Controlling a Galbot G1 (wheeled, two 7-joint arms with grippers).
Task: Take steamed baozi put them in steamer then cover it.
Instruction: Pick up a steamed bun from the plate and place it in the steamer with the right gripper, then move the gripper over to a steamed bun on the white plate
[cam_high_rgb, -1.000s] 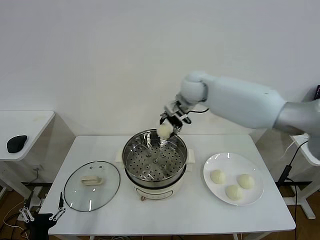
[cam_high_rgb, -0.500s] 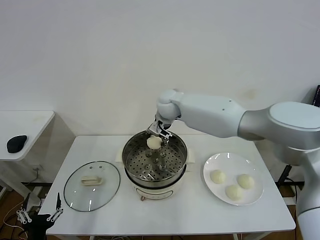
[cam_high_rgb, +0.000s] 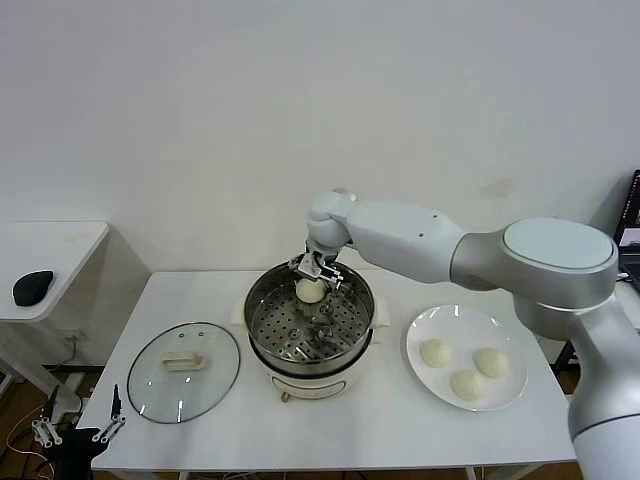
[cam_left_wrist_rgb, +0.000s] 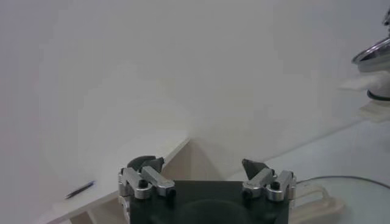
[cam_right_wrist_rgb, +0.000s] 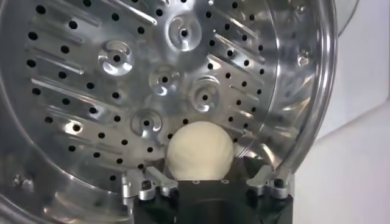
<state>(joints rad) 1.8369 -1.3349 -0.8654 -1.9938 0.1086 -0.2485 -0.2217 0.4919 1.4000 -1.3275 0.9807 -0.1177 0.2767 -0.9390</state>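
Note:
The steamer (cam_high_rgb: 262, 300) is a shiny steel pot on a cream base at the table's centre, with one baozi on its perforated tray (cam_right_wrist_rgb: 122, 73). My right gripper (cam_high_rgb: 318, 268) is open around that baozi (cam_high_rgb: 311, 290), low inside the pot, by the far rim. In the right wrist view the bun (cam_right_wrist_rgb: 200, 149) fills the space between the jaws of my right gripper (cam_right_wrist_rgb: 204, 178), resting on the tray. Three more baozi (cam_high_rgb: 467, 384) lie on the white plate (cam_high_rgb: 440, 322) to the right. The glass cover (cam_high_rgb: 185, 370) lies flat on the table to the left. My left gripper (cam_high_rgb: 80, 436) hangs open and empty just off the table's front left corner.
A second white table (cam_high_rgb: 60, 245) with a black object (cam_high_rgb: 33, 287) stands at the far left. A white wall runs behind the table. Bare tabletop lies in front of the steamer and between the steamer and the plate.
My right gripper has carried the baozi leftward from above the pot's far right rim and lowered it into the pot. The left arm has hardly moved.

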